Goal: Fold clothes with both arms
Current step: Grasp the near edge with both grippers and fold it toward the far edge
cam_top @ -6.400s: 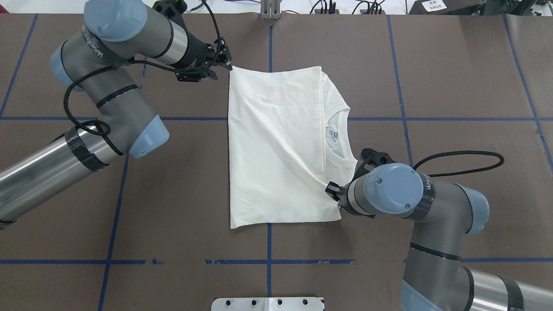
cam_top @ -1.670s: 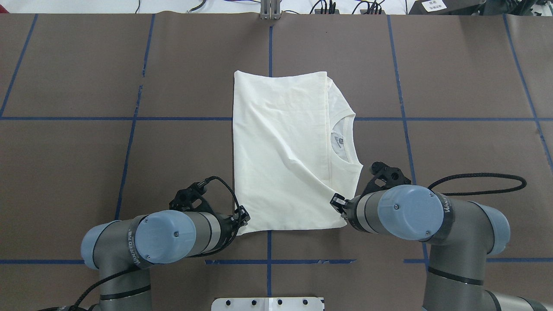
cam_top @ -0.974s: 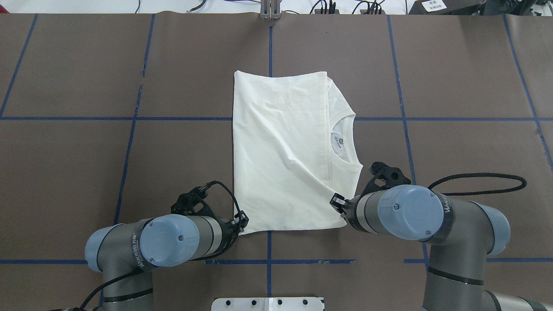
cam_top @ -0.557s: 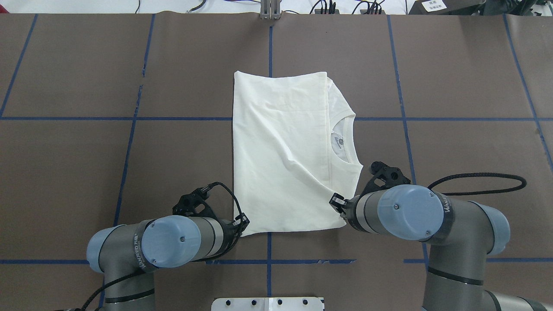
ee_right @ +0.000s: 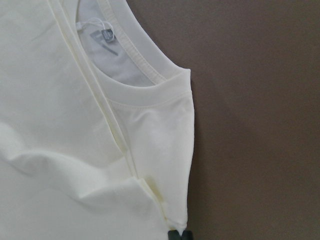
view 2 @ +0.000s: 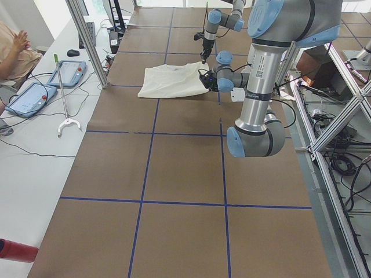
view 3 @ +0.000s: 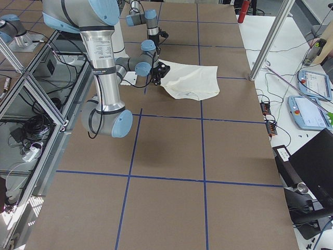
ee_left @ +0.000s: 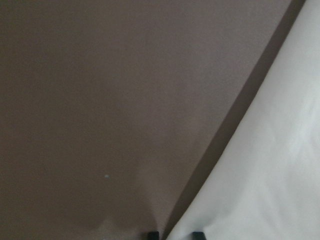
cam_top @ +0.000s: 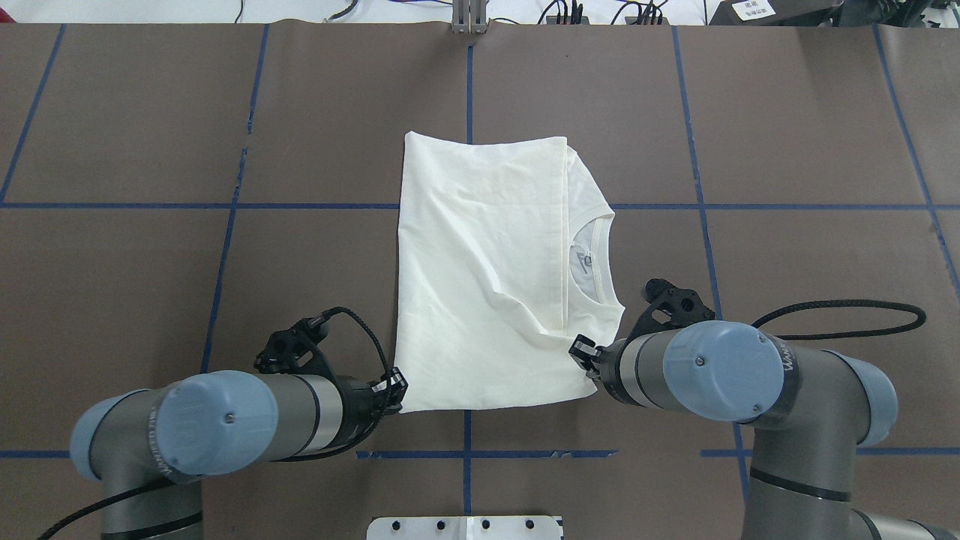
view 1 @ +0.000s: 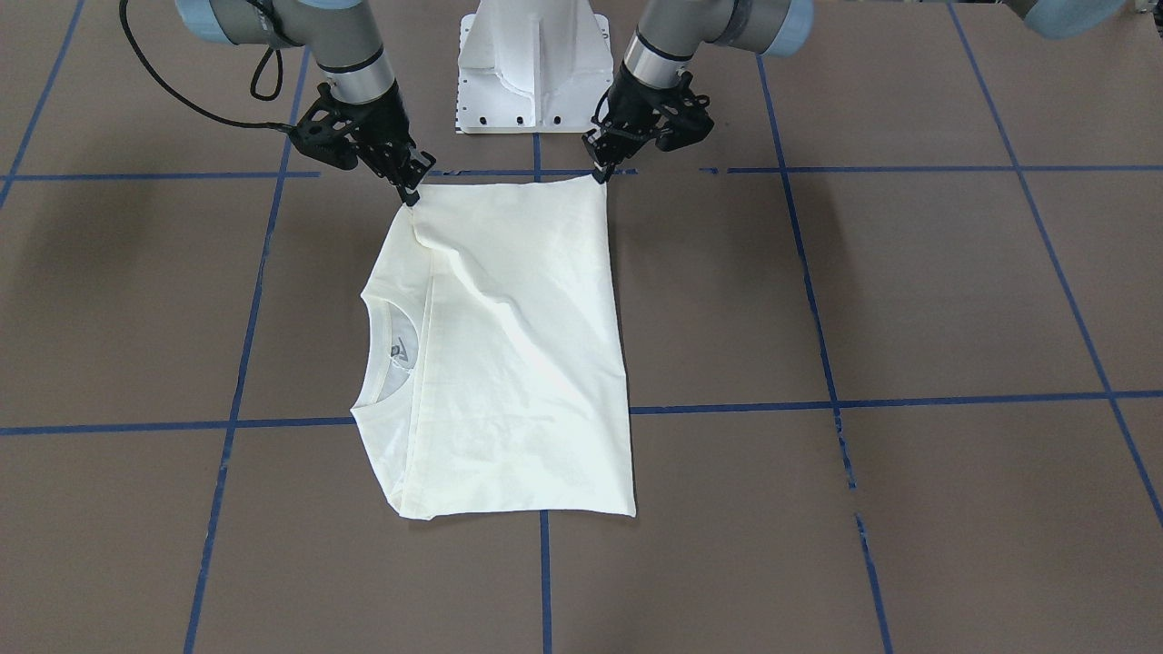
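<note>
The cream-white shirt (cam_top: pixel 480 270) lies folded on the brown table, its near edge held up, its collar (cam_top: pixel 600 259) toward the right and its print hidden. My left gripper (cam_top: pixel 394 390) is shut on the shirt's near-left corner; it also shows in the front view (view 1: pixel 601 173). The left wrist view shows the cloth (ee_left: pixel 270 175) running between the fingertips (ee_left: pixel 154 234), its edge casting a shadow. My right gripper (cam_top: pixel 583 356) is shut on the near-right corner, beside the collar; it also shows in the front view (view 1: pixel 411 195). The right wrist view shows the collar (ee_right: pixel 145 70) and the folded hem.
Blue tape lines (cam_top: pixel 225 206) cross the table. The robot's white base plate (cam_top: pixel 465 527) sits at the near edge. Cables and a metal post (cam_top: pixel 469 19) line the far edge. In the left view an operator's tablets (view 2: pixel 32 95) and a grabber stick (view 2: pixel 61 92) lie beside the table.
My left arm came from the shirt's far-left corner to its near-left corner and took hold. It has since drawn back left, pulling that edge left and toward me. The right gripper barely moved.
</note>
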You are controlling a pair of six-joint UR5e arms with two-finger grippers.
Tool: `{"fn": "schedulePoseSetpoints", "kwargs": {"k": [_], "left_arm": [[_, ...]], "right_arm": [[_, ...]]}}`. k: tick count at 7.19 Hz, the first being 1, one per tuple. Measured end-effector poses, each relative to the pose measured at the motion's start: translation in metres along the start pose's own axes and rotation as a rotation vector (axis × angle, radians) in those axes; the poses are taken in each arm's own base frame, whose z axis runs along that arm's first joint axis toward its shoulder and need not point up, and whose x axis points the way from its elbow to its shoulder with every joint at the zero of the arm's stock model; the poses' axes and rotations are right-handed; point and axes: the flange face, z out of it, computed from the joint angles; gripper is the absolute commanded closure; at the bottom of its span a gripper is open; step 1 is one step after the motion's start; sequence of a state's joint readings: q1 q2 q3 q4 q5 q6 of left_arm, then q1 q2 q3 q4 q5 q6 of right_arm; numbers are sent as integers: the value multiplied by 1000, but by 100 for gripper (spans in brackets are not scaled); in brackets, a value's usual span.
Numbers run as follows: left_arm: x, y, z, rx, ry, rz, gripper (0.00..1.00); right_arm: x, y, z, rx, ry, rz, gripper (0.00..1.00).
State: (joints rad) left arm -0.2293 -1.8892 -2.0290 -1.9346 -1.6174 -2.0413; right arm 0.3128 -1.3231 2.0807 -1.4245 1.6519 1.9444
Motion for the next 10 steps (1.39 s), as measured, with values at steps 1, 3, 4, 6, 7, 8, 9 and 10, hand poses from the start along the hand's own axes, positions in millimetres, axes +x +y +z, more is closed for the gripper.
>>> {"fn": "schedulePoseSetpoints", "kwargs": {"k": [1, 3, 4, 6, 7, 8, 9, 10], "left_arm": [[1, 3, -28, -25, 34, -4, 100], [17, 11, -53, -42, 65, -27, 100], [41, 1, -59, -6, 78, -12, 100], [90, -54, -70, 116, 108, 62, 100], [107, -82, -64, 169, 103, 87, 100], [120, -106, -52, 209, 92, 102, 100], [131, -124, -40, 236, 89, 108, 100], [145, -138, -25, 255, 87, 109, 100]], "right_arm": [[2, 6, -12, -25, -13, 17, 100], [10, 9, -55, -78, -57, 33, 100], [7, 1, -69, -82, -79, 44, 100], [-28, -44, -66, -51, -100, 105, 100], [-55, -75, -56, -44, -94, 144, 100], [-79, -106, -50, -35, -90, 167, 100], [-100, -130, -42, -23, -82, 177, 100], [-119, -151, -29, -11, -66, 186, 100]]}}
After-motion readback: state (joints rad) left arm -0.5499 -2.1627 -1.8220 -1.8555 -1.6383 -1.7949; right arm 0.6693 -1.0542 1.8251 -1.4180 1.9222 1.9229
